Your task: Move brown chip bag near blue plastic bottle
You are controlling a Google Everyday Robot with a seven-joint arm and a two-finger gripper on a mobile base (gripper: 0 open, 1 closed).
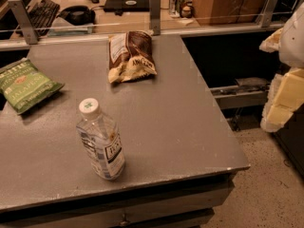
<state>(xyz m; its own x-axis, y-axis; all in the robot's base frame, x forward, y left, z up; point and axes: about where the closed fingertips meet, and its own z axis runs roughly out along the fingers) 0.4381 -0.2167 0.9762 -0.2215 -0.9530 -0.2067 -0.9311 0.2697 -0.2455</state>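
Observation:
The brown chip bag [130,55] lies flat at the far middle of the grey table [180,127]. The plastic bottle [100,141], clear with a white cap and a bluish label, stands upright near the table's front edge, well apart from the bag. My gripper [281,96], white with yellowish padding, hangs off the table's right side at the right edge of the view. It is away from both objects and holds nothing that I can see.
A green jalapeño chip bag [26,84] lies at the table's left edge. A rail with metal posts [155,12] runs behind the table, with a desk holding a keyboard [42,11] beyond it. The floor [266,184] drops away at right.

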